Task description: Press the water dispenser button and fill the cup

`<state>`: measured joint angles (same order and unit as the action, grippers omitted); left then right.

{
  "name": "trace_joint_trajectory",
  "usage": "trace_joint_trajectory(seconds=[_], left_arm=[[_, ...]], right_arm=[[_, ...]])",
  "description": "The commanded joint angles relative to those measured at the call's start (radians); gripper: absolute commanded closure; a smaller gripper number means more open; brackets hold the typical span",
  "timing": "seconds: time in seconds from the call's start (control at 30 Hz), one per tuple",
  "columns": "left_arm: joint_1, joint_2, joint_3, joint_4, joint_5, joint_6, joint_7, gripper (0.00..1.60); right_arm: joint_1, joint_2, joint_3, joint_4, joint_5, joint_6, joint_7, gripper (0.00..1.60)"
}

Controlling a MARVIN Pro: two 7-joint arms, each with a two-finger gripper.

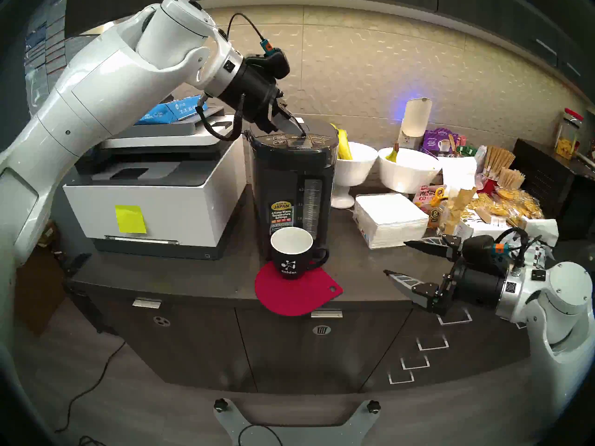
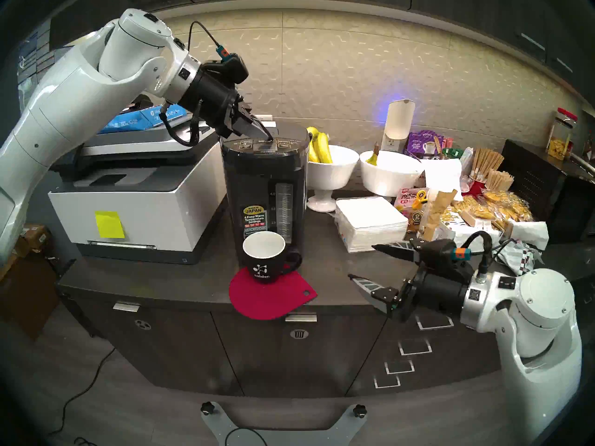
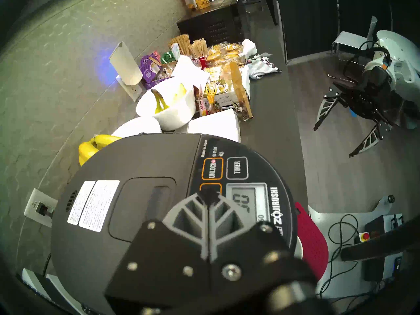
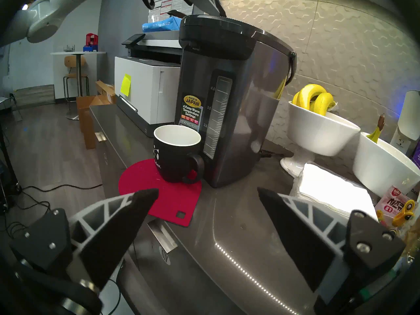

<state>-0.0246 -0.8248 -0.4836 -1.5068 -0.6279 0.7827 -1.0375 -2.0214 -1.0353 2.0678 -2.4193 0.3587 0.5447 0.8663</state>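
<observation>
The dark grey water dispenser [image 1: 289, 178] [image 2: 257, 184] [image 4: 227, 91] stands on the counter beside the printer. My left gripper [image 1: 304, 135] [image 2: 269, 136] [image 3: 208, 194] is shut, and its joined tips rest on the top panel, on the wide DISPENSE button [image 2: 260, 142]. In the left wrist view the tips cover most of that key. The black cup [image 1: 291, 255] [image 2: 264, 258] [image 4: 177, 157] stands upright on a red mat [image 1: 299, 294] against the dispenser's front, handle to the right, its inside white. My right gripper [image 1: 395, 257] [image 2: 361, 262] [image 4: 208, 190] hangs open and holds nothing, to the right of the cup.
A white-and-grey printer [image 1: 154, 191] stands left of the dispenser. To its right are two white bowls [image 1: 351, 159] [image 1: 405, 171] with bananas, a stack of white napkins [image 1: 389, 220] and piled snack packets [image 1: 495, 207]. The counter's front edge runs just under the red mat.
</observation>
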Motion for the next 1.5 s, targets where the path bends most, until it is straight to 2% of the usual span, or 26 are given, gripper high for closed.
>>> trace_joint_trajectory(seconds=[0.0, 0.4, 0.9, 1.47], left_arm=[[-0.013, 0.003, 0.011, 0.008, 0.018, -0.007, -0.011, 1.60], [-0.032, -0.005, 0.046, 0.025, 0.027, 0.000, -0.045, 1.60], [-0.045, -0.010, 0.083, 0.043, 0.015, -0.011, -0.049, 1.60], [-0.045, -0.003, 0.095, 0.038, 0.004, -0.018, -0.044, 1.60]], right_arm=[[0.004, 0.002, 0.000, -0.012, 0.000, 0.001, -0.001, 0.00], [0.004, 0.002, 0.000, -0.012, 0.000, 0.001, -0.001, 0.00], [0.004, 0.002, 0.000, -0.012, 0.000, 0.001, -0.001, 0.00], [0.004, 0.002, 0.000, -0.012, 0.000, 0.001, -0.001, 0.00]])
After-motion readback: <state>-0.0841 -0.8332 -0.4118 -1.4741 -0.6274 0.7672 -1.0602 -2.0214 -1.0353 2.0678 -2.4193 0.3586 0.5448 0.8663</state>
